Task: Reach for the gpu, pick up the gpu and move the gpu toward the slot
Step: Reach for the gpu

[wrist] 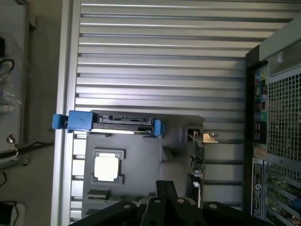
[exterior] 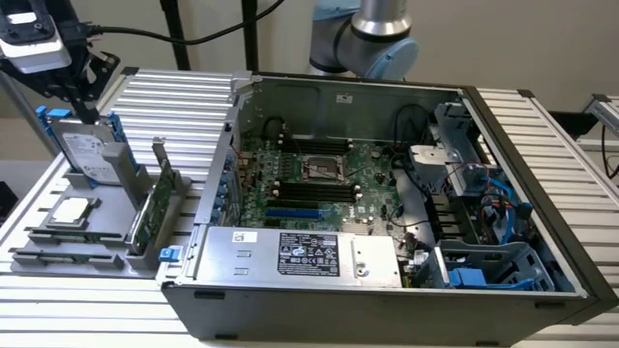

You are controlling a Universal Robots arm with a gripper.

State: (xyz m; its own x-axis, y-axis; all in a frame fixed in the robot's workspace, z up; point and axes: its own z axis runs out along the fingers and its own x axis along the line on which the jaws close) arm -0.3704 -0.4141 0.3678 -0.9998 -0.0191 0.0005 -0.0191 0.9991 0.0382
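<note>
Currently | end effector closed, holding nothing | gpu untouched

Beige wall, ribbed aluminium table

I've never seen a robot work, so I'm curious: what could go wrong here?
The end effector hangs near the hard drive, so it might knock that rather than reach the gpu. The gpu stands on edge close to the computer case; a skewed lift could scrape it.
</note>
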